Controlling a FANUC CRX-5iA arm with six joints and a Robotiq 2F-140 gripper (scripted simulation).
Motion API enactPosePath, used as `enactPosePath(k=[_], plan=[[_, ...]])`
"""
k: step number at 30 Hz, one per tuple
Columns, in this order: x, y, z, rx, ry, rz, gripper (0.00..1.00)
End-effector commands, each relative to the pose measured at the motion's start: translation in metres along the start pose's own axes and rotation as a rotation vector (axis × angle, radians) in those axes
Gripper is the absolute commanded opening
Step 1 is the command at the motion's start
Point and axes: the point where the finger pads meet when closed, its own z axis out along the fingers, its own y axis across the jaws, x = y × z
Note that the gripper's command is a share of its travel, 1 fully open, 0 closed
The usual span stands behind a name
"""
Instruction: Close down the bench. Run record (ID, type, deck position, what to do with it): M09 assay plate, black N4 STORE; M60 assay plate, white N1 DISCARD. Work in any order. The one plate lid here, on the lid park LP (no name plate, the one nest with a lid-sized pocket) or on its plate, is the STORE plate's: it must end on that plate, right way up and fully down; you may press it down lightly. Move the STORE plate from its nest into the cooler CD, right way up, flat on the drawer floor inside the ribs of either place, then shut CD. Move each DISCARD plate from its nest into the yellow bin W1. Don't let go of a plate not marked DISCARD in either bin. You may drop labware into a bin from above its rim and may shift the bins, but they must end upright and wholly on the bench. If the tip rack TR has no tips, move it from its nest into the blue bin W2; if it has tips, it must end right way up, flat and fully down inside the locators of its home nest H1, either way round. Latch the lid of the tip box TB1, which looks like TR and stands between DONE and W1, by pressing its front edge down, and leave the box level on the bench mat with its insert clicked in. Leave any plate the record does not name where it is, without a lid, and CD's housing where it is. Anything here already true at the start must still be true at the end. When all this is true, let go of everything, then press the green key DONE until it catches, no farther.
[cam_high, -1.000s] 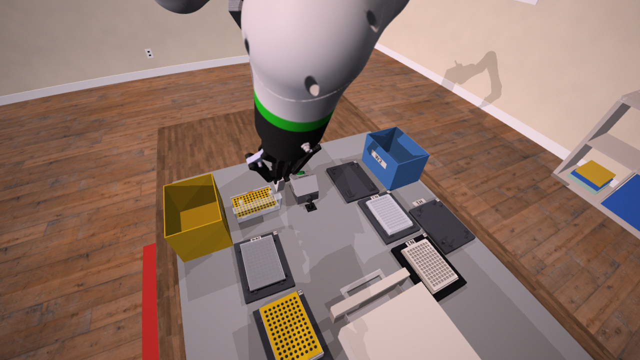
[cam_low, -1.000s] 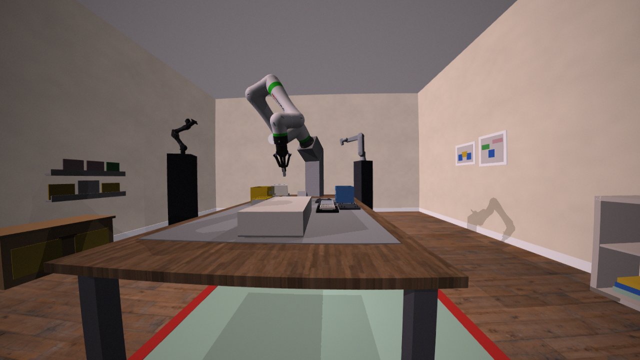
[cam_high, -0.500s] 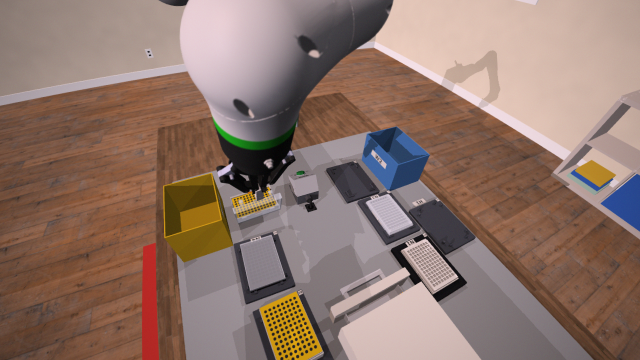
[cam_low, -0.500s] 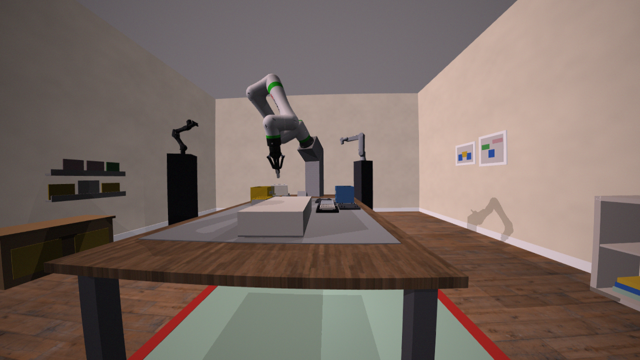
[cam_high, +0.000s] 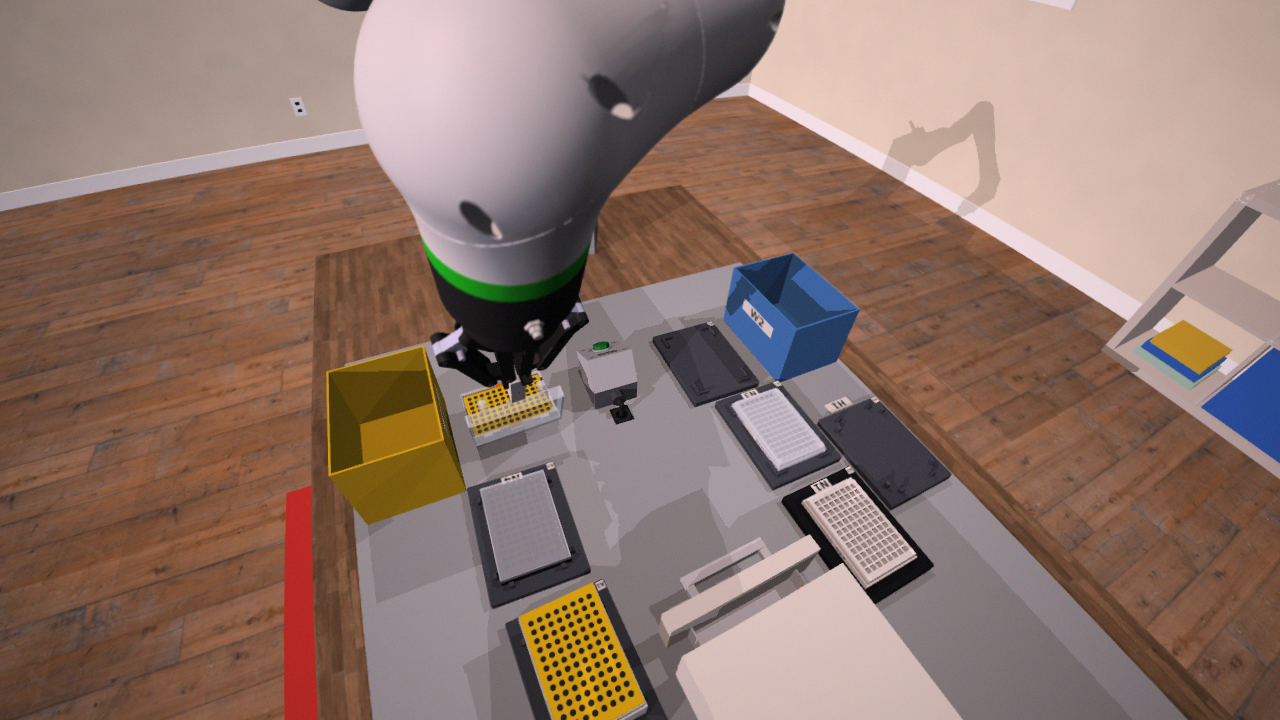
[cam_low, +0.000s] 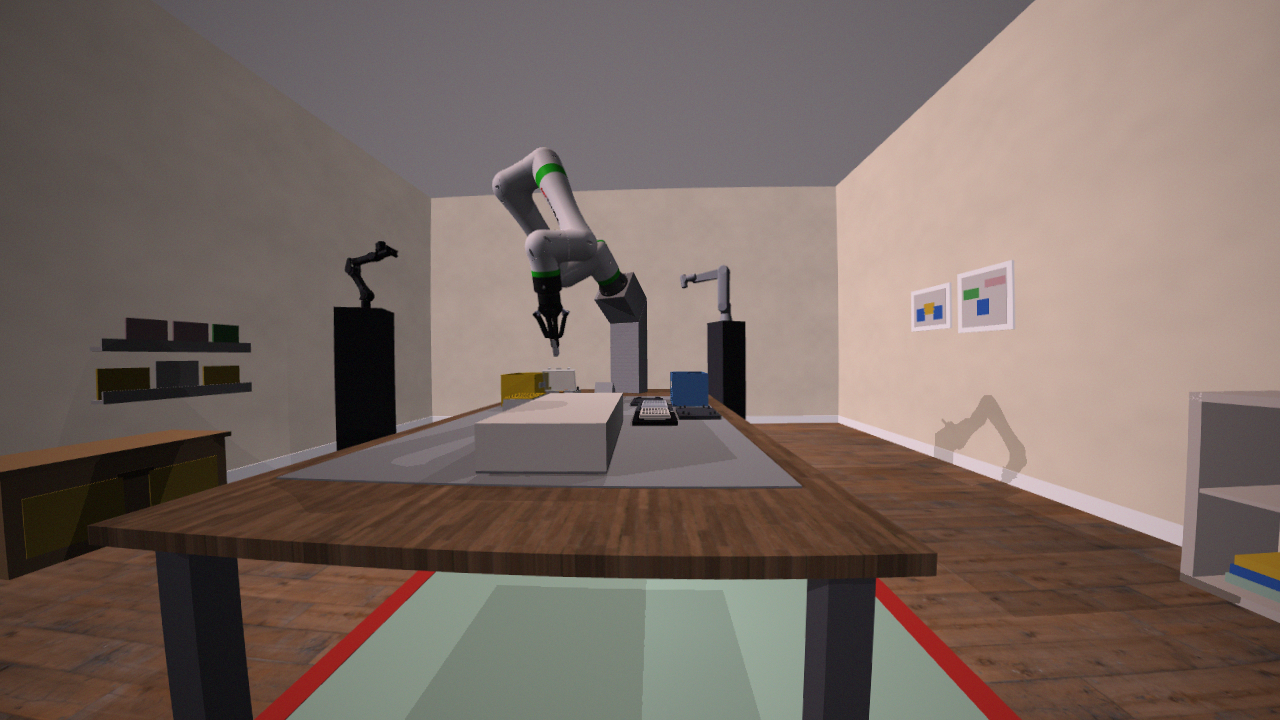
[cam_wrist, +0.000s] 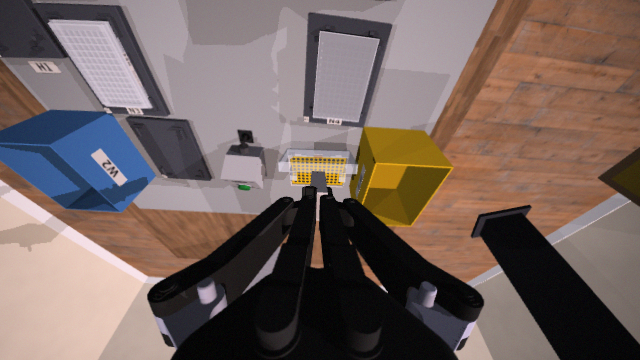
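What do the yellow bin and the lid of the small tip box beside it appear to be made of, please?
Yellow bin: probably matte opaque plastic, going by its flat, even colour and thin walls. Tip box lid: seemingly clear plastic, since the yellow insert shows through it.

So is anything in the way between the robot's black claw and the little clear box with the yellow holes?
Nothing visible. The shut, empty black gripper hangs right above the clear-lidded yellow tip box, only air between them.
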Motion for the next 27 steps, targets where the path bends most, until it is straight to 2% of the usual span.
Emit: enactPosePath(k=[1, 27], plan=[[0.001, 0.0, 0.001, 0.0, 0.0, 0.0, 0.0], [0.017, 0.0, 0.036, 0.0, 0.0, 0.0, 0.0]])
